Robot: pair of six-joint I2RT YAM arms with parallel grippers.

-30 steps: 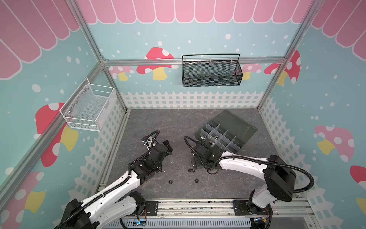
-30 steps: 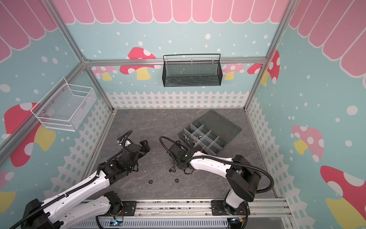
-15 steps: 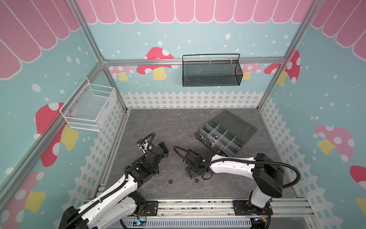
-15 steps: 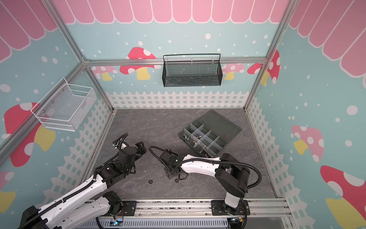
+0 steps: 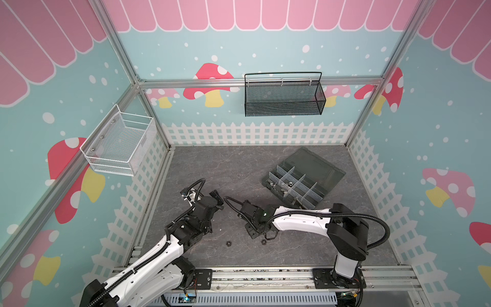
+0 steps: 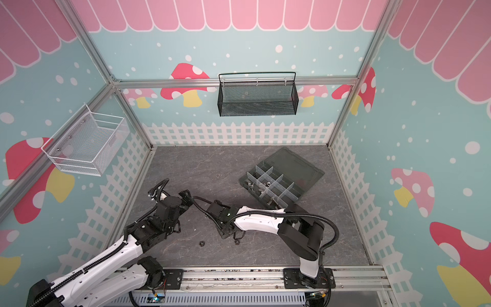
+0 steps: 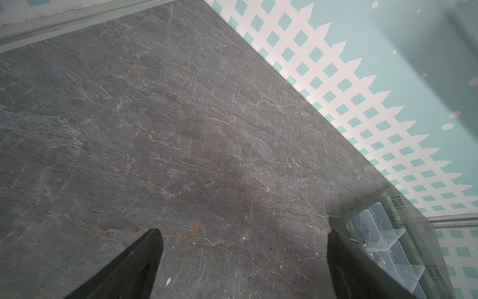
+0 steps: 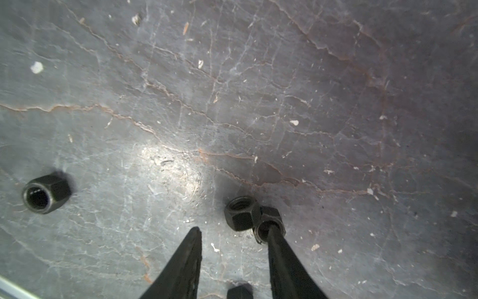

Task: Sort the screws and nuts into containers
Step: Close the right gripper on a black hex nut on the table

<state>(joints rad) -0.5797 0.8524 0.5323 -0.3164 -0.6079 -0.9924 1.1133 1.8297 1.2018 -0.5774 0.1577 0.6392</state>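
My right gripper [image 8: 233, 229] is low over the grey floor, its jaws apart with a narrow gap and nothing gripped at the tips. Two black nuts [image 8: 241, 213] lie touching just ahead of it, and one fingertip [image 8: 274, 240] hides part of the hole of the second nut [image 8: 271, 216]. A third black nut [image 8: 46, 192] lies apart, seen in both top views [image 5: 228, 243] [image 6: 202, 243]. A dark piece [image 8: 239, 291] sits further back between the fingers. My left gripper [image 7: 243, 234] [image 5: 219, 200] hangs open and empty. The containers [image 5: 295, 186] stand open at the right.
Small silver pieces [image 5: 275, 184] lie in the organizer's left compartments, too small to tell apart. Its lid [image 5: 316, 164] lies flat behind it. A black mesh basket [image 5: 283, 98] hangs on the back wall and a white wire basket [image 5: 119, 146] on the left wall.
My right gripper has moved from beside the organizer toward the front left, down to the nuts, and its jaws have narrowed. The left arm has drawn back slightly, still open.
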